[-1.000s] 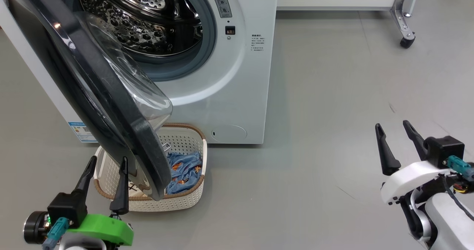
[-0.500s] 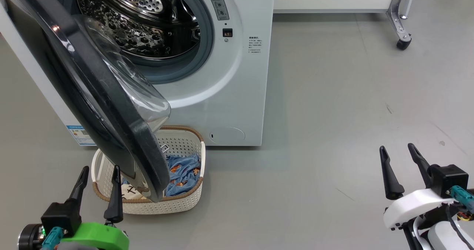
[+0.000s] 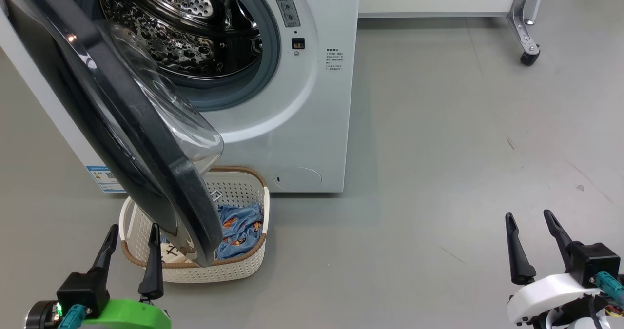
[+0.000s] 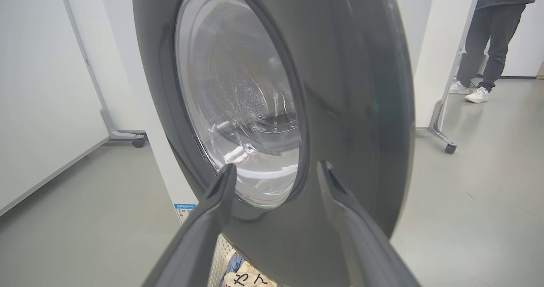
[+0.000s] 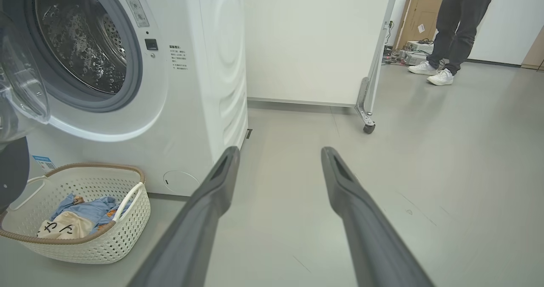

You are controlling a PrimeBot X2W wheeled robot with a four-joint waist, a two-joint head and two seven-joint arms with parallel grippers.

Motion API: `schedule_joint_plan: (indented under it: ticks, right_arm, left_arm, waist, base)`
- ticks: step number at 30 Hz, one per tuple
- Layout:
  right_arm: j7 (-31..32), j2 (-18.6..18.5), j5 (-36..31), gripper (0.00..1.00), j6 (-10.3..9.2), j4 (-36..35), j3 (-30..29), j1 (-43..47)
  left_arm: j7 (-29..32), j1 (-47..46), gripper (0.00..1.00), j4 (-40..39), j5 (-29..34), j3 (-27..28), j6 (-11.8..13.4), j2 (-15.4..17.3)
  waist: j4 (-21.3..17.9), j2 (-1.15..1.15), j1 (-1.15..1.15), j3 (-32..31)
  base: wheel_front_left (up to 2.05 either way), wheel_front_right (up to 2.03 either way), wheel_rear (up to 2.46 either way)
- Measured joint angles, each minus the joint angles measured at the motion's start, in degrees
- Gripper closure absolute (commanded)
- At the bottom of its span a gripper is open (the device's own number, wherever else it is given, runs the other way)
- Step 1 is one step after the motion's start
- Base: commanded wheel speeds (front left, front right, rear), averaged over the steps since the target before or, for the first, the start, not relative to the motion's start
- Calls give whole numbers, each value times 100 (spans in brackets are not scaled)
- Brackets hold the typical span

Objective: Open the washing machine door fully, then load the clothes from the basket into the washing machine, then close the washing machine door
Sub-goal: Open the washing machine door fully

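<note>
The white washing machine stands with its black round door swung partly open over the basket, and the steel drum shows inside. The cream basket holds the clothes: a light blue printed garment and a cream cloth with black characters. My left gripper is open and empty just in front of the door's lower edge; in the left wrist view its fingers frame the door's outer face. My right gripper is open and empty, far right over bare floor.
A white panel on a metal leg with a castor stands behind and right of the machine. A person's legs and white shoes are beyond it, near cardboard boxes. Grey floor spreads to the right.
The head view has shifted slightly. Both grippers have sunk lower in it, pulling back towards me, still open. The door and basket are as before.
</note>
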Motion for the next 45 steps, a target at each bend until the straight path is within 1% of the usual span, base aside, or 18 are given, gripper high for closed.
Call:
schedule_joint_plan:
  ticks: [8,17,28,45]
  right_arm:
    - [0,74,-365,0,0,-179,-174,77]
    - [0,232,-571,0,0,-261,-314,287]
    - [0,400,-625,0,0,-258,-454,438]
    - [0,485,-788,0,0,-267,-573,521]
  left_arm:
    - [0,19,0,69,29,23,0,-18]
    - [0,51,0,163,112,25,0,-33]
    - [0,102,0,231,132,21,0,-62]
    - [0,102,0,299,172,16,0,-123]
  waist:
    - [0,0,0,-8]
    - [21,0,0,-29]
    - [50,0,0,-72]
    - [69,0,0,-101]
  base:
    - [0,0,0]
    - [0,0,0]
    - [0,0,0]
    - [0,0,0]
